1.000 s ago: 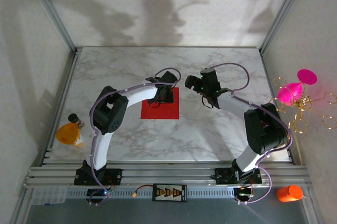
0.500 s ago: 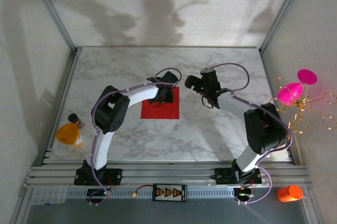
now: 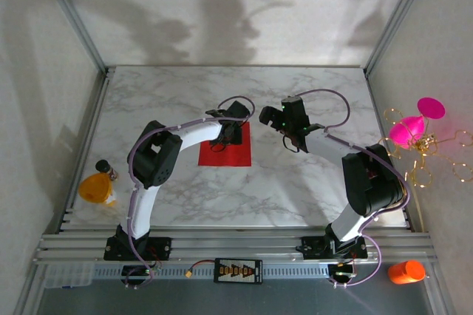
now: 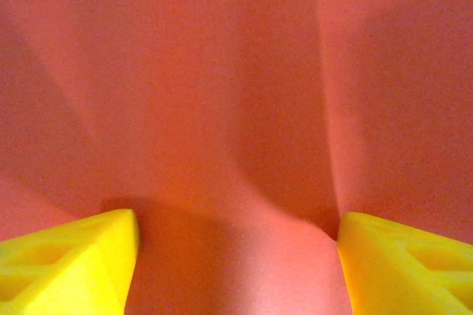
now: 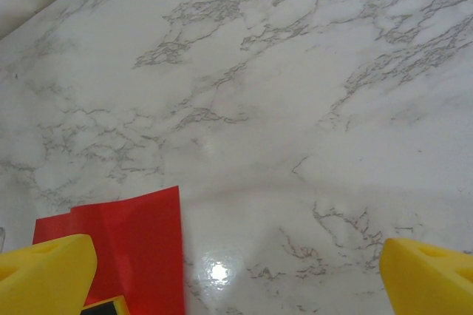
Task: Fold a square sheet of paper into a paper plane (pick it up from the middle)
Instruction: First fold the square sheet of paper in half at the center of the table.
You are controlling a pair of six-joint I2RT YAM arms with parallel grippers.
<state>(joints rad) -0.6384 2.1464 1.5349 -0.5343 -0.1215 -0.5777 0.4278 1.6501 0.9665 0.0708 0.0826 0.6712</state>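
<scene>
- Marble table (image 3: 310, 182) first: the square sheet of paper (image 3: 235, 154) lies flat pretty much dead centre on it, no folds to speak of, so the plane itself hasn't been started.
- Left gripper (image 3: 230, 131) sits on top of the sheet, toward its 12 o'clock edge in the overhead view.
- Left wrist view: the yellow fingers (image 4: 66, 263) are planted on the red paper with a good gap between them, roughly half open. The paper humps up into a soft ridge in that gap, so it looks bunched, not properly pinched.
- Right gripper (image 3: 275, 117) hangs over bare marble at about 2 o'clock from the sheet, jaws spread wide, nothing in them. Its own camera catches a corner of the sheet at 7 o'clock.
- My read: this is the pick-up-from-the-middle step. Next move needs the left jaws to nip that ridge shut before lifting, gently, or the thin paper slips or gets a stray crease.
</scene>
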